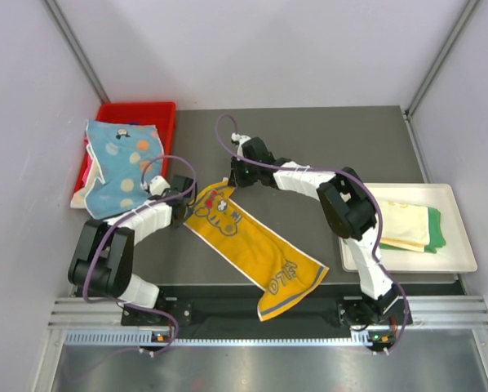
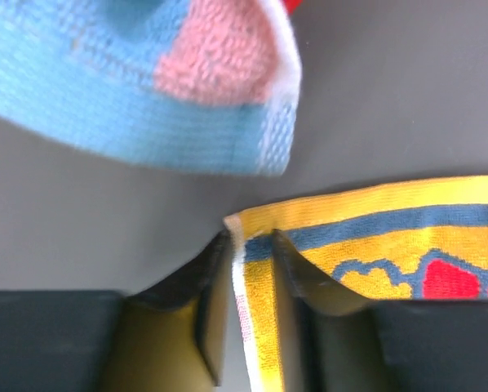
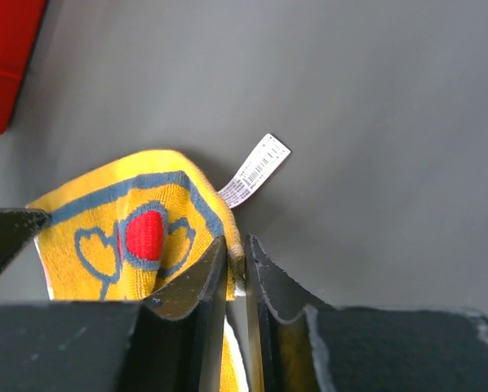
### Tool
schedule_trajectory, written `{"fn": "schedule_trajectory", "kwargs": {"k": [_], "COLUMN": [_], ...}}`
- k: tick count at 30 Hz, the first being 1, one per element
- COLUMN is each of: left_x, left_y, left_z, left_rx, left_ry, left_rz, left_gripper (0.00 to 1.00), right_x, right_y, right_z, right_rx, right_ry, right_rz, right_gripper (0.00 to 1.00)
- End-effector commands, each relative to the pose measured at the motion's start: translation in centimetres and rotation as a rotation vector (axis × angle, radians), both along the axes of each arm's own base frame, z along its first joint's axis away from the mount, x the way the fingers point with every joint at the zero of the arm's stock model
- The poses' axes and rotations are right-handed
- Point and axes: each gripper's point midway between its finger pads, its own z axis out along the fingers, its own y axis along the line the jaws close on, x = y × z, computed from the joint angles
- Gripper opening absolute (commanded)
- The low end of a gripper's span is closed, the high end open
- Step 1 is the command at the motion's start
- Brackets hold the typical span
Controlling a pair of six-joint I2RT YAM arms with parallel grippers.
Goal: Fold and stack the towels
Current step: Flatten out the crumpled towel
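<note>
At the left, the light blue dotted towel (image 1: 117, 167) drapes unfolded over the red bin (image 1: 158, 113). The orange-yellow "HELLO" towel (image 1: 252, 249) lies stretched diagonally on the bench (image 1: 334, 147), print up, with the left end effector (image 2: 248, 243) closing on one far corner and the right end effector (image 3: 236, 247) on the other, so its fold seems barely begun. At the right, a yellow pastel towel (image 1: 403, 224) sits folded on a green towel (image 1: 436, 233) in the white tray (image 1: 460, 263): about half done.

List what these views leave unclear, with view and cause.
Inside the red plastic bin: top view, light blue dotted cloth towel covers it.
Folded towels on the white flat tray: top view, stacked, count unclear.
White tag on the orange-yellow printed towel: right wrist view, print too small.
</note>
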Motion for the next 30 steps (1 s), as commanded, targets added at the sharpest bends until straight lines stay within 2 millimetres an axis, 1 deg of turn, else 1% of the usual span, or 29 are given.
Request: {"fn": "schedule_trajectory", "kwargs": {"k": [1, 2, 3, 4, 5, 6, 7, 8, 9, 10, 11, 12, 13, 14, 15, 16, 17, 18, 19, 20, 21, 22, 23, 24, 26, 27, 28, 29, 30], "left_x": [1.2, 1.3, 1.6, 1.9, 2.1, 2.7, 3.1, 3.9, 4.4, 4.8, 5.6, 6.0, 6.2, 6.9, 7.2, 7.5, 8.2, 8.4, 8.7, 9.3, 9.6, 10.1, 10.6, 11.0, 12.3, 12.8, 13.3, 14.5, 15.1], "left_y": [0.2, 0.3, 0.2, 0.3, 0.2, 0.1, -0.1, -0.3, -0.5, -0.7, -1.0, -1.1, -1.2, -1.5, -1.8, -1.9, -2.2, -2.8, -3.1, -3.4, -4.1, -4.3, -4.6, -4.9, -5.4, -5.6, -5.9, -6.3, -6.6], "left_z": [0.1, 0.1, 0.4, 0.6, 0.9, 1.6, 2.0, 3.1, 3.7, 4.2, 5.7, 6.5, 7.3, 8.7, 9.8, 10.7, 12.3, 13.3, 14.2, 15.7, 16.5, 17.6, 18.6, 19.3, 21.1, 21.5, 22.0, 22.7, 23.0], "left_rx": [0.013, 0.021, 0.025, 0.030, 0.043, 0.044, 0.045, 0.052, 0.054, 0.057, 0.060, 0.063, 0.073, 0.066, 0.065, 0.074, 0.072, 0.057, 0.054, 0.066, 0.049, 0.066, 0.067, 0.065, 0.081, 0.085, 0.092, 0.095, 0.099], "left_ry": [-0.025, -0.024, -0.029, -0.036, -0.035, -0.051, -0.057, -0.070, -0.082, -0.092, -0.120, -0.136, -0.145, -0.175, -0.197, -0.210, -0.244, -0.263, -0.280, -0.310, -0.328, -0.358, -0.385, -0.403, -0.452, -0.461, -0.467, -0.484, -0.489], "left_rz": [0.008, 0.000, -0.006, -0.010, -0.033, -0.044, -0.061, -0.087, -0.102, -0.119, -0.150, -0.164, -0.185, -0.205, -0.221, -0.248, -0.264, -0.295, -0.314, -0.349, -0.385, -0.421, -0.441, -0.456, -0.484, -0.495, -0.516, -0.527, -0.542], "left_gripper": [0.29, 0.17, 0.12, 0.08, 0.00, 0.00, 0.00, 0.00, 0.00, 0.00, 0.00, 0.00, 0.00, 0.00, 0.00, 0.00, 0.00, 0.00, 0.00, 0.00, 0.00, 0.00, 0.00, 0.00, 0.00, 0.00, 0.00, 0.00, 0.00], "right_x": [1.0, 1.2, 1.1, 1.3, 1.3, 1.5, 1.6, 1.8, 1.9, 2.0, 2.2, 2.2, 2.4, 2.5, 2.5, 2.6, 2.7, 2.5, 2.3, 2.5, 2.3, 2.2, 2.2, 2.1, 2.3, 2.4, 3.0, 3.2, 3.8], "right_y": [0.9, 0.7, 0.6, 0.4, 0.2, 0.0, -0.3, -0.8, -1.2, -1.7, -2.5, -3.0, -3.8, -4.7, -5.6, -6.4, -7.2, -7.9, -8.6, -9.4, -10.0, -11.0, -11.6, -12.1, -13.4, -13.9, -14.7, -15.0, -15.5], "right_z": [3.4, 3.5, 3.6, 4.2, 4.4, 5.3, 5.7, 5.8, 7.1, 7.6, 7.8, 8.3, 10.2, 10.6, 12.4, 13.1, 13.8, 15.6, 16.0, 16.6, 17.3, 18.6, 19.1, 20.2, 20.9, 21.6, 21.9, 22.2, 22.1], "right_rx": [0.035, 0.030, 0.027, 0.028, 0.023, 0.025, 0.019, 0.005, 0.008, 0.000, -0.028, -0.038, -0.038, -0.059, -0.065, -0.081, -0.098, -0.094, -0.118, -0.140, -0.149, -0.166, -0.177, -0.182, -0.207, -0.210, -0.218, -0.218, -0.229], "right_ry": [-0.077, -0.080, -0.083, -0.095, -0.101, -0.116, -0.129, -0.137, -0.161, -0.178, -0.188, -0.201, -0.238, -0.252, -0.282, -0.303, -0.321, -0.352, -0.365, -0.386, -0.400, -0.429, -0.443, -0.469, -0.492, -0.506, -0.515, -0.521, -0.525], "right_rz": [0.000, -0.006, -0.007, -0.009, -0.015, -0.022, -0.026, -0.044, -0.054, -0.062, -0.088, -0.102, -0.117, -0.142, -0.166, -0.176, -0.200, -0.214, -0.218, -0.246, -0.258, -0.285, -0.299, -0.308, -0.340, -0.348, -0.367, -0.372, -0.378], "right_gripper": [0.14, 0.14, 0.13, 0.13, 0.13, 0.10, 0.09, 0.06, 0.06, 0.06, 0.05, 0.03, 0.02, 0.01, 0.00, 0.00, 0.00, 0.00, 0.00, 0.00, 0.00, 0.00, 0.00, 0.00, 0.00, 0.00, 0.00, 0.00, 0.00]}}
